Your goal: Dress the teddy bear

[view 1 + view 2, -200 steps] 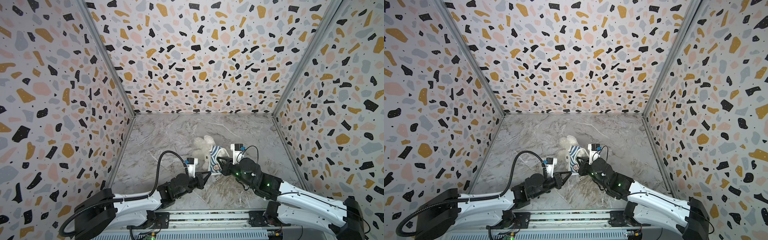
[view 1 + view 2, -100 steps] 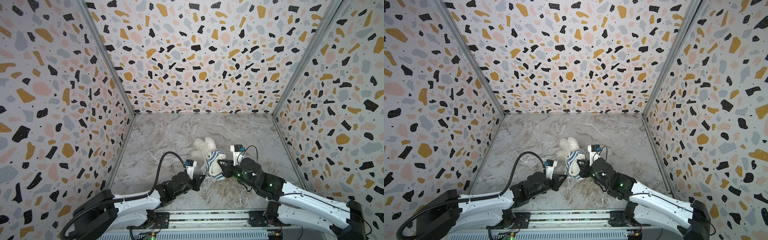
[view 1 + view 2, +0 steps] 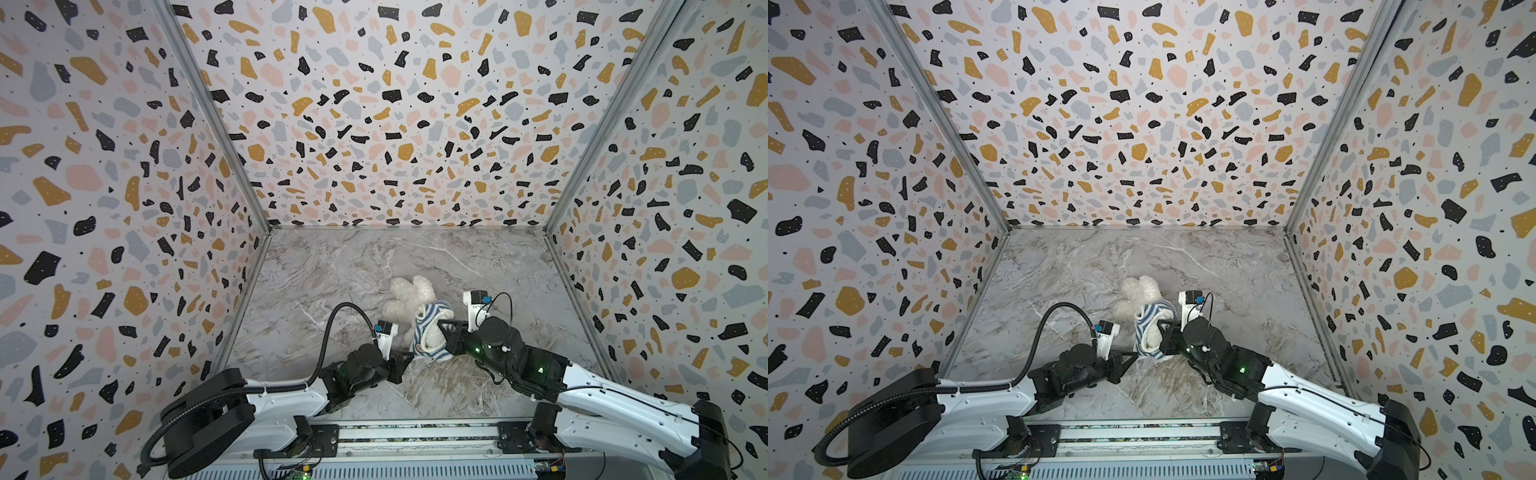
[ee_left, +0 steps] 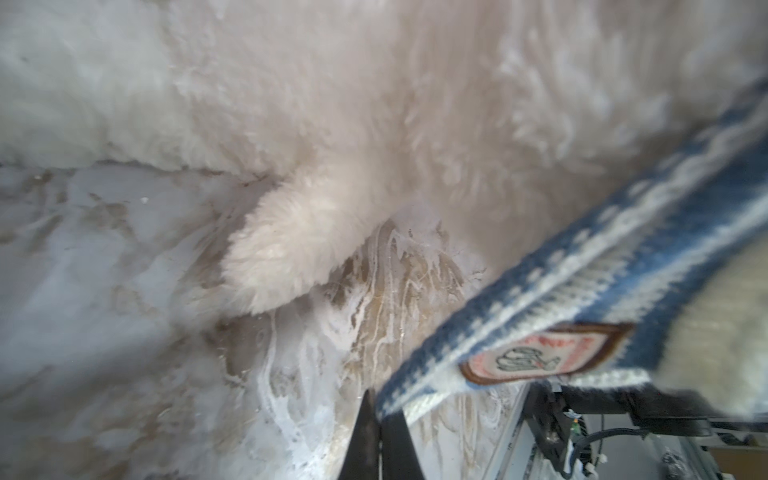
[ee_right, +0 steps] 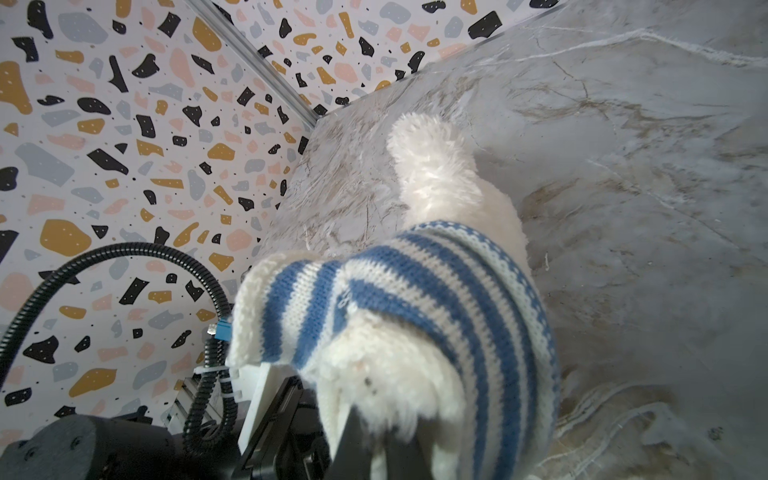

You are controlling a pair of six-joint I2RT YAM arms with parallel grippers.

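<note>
We find the teddy bear [image 3: 409, 293] approx. mid table [image 3: 332, 266], lying just far of both grippers, with the striped shirt [image 3: 430, 318] round its near part.

L gripper [image 3: 407, 358]: jaws together, pinching the shirt hem at the bear's near-left.

R gripper [image 3: 444, 328]: jaws together at the bear's near-right, buried in fur/knit. We cannot tell which is pinched.

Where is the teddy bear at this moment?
In both top views the bear lies mid-floor near the front, between the left claw and right claw, partly inside the shirt.
</note>
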